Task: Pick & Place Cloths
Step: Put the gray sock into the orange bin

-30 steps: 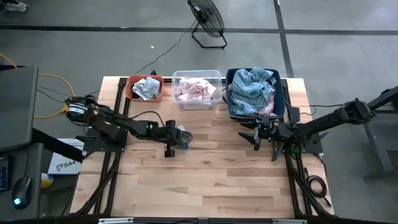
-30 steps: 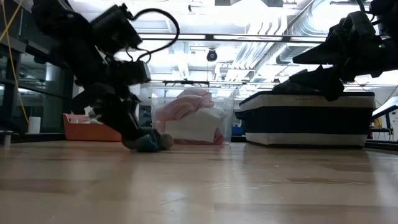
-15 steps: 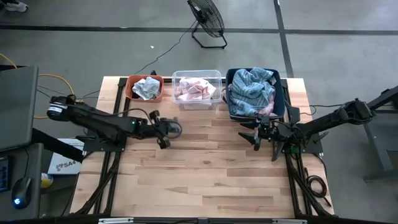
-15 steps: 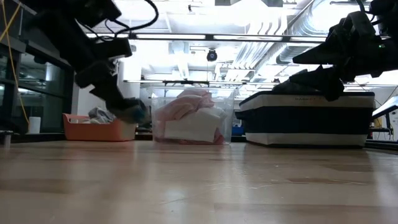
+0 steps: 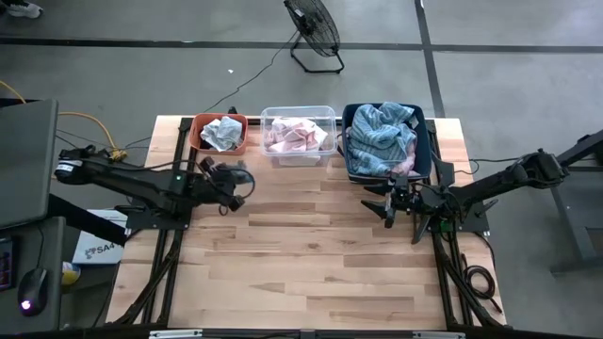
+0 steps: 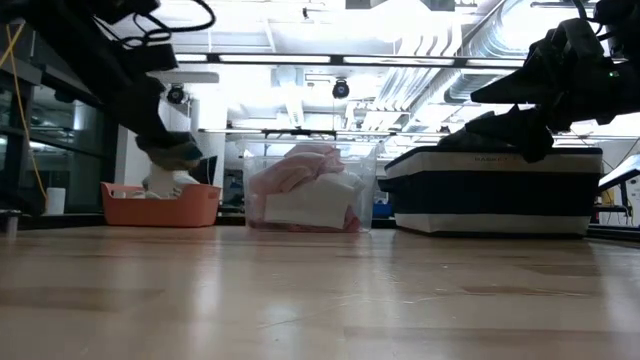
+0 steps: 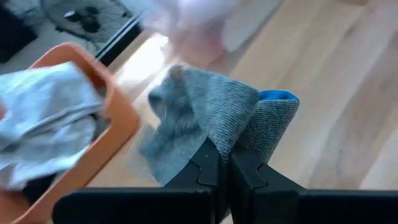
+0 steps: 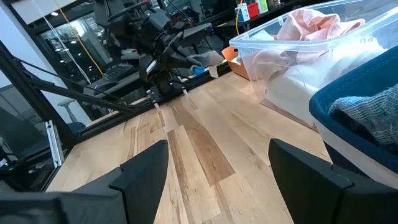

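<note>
My left gripper (image 5: 239,182) is shut on a small grey cloth with a blue patch (image 7: 208,115). It hangs in the air just near of the orange bin (image 5: 220,133), and in the low view the cloth (image 6: 170,153) sits above the bin's rim (image 6: 160,192). The orange bin holds a pale grey-white cloth (image 5: 222,132). The clear bin (image 5: 299,135) holds pink and white cloths. A blue-striped cloth (image 5: 382,135) fills the dark blue bin (image 5: 429,151). My right gripper (image 5: 370,200) is open and waits above the table in front of the dark blue bin. My left gripper pinches the grey cloth between its two fingers (image 7: 208,165) at a bunched fold (image 7: 224,127). Several layers are gathered there. The cloth is lifted clear of the table, and its loose end (image 7: 158,155) droops beside the fingers toward the orange bin's wall.
The three bins stand in a row along the table's far edge. Bare wood (image 5: 311,254) takes up the middle and near part of the table. A floor fan (image 5: 314,28) stands beyond the far edge. The right arm (image 6: 545,85) hangs over the blue bin's front.
My left gripper has risen from the table's middle and travelled toward the left and far edges, toward the orange bin, staying shut. The grey cloth has gone from lying on the wood to lifted clear, above the bin's rim. The right arm has kept still.
</note>
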Tool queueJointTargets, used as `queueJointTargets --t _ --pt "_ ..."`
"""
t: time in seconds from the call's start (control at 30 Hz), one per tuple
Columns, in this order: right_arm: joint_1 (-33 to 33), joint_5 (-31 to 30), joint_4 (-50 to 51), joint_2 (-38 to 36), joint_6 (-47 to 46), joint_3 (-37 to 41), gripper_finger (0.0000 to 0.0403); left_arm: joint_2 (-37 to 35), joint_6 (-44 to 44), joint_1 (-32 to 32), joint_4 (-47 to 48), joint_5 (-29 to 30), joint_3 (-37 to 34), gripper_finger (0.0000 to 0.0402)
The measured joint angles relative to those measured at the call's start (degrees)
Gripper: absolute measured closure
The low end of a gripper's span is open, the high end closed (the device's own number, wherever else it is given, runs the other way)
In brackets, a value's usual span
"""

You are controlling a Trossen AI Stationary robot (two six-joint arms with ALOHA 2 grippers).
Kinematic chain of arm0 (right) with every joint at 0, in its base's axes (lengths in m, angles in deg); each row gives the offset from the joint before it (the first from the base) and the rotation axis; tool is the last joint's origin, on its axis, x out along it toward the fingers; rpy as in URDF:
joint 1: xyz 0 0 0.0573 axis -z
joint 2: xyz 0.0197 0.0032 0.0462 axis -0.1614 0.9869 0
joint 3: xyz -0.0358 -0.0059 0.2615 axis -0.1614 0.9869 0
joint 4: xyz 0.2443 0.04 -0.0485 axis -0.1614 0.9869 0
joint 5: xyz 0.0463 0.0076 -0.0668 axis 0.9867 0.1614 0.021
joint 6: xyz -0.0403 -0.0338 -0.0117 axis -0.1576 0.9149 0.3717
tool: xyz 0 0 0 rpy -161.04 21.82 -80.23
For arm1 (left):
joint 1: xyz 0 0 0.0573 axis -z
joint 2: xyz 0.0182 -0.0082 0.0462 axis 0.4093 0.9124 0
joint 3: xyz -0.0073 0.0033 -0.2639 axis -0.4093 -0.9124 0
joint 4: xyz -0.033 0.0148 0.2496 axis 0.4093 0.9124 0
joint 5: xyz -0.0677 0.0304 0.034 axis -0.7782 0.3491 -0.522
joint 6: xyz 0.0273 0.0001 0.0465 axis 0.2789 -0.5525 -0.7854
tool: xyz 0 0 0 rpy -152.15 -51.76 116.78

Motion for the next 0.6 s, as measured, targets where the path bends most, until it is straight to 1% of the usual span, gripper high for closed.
queueJointTargets --t 0.17,0.3,0.43,0.6 --pt "0.0 0.0 0.0 0.0 0.0 0.0 0.0133 -4.7 3.9 0.0 5.3 3.8 0.0 0.0399" --pt "0.0 0.0 0.0 0.0 0.0 0.0 0.0133 -7.5 6.4 -0.9 7.2 7.3 0.0 0.0399" --pt "0.0 0.0 0.0 0.0 0.0 0.0 0.0133 -8.4 6.4 -5.1 6.8 7.5 0.0 0.0399" --pt "0.0 0.0 0.0 0.0 0.0 0.0 0.0133 -8.4 4.8 -12.1 6.5 7.5 0.0 0.0399"
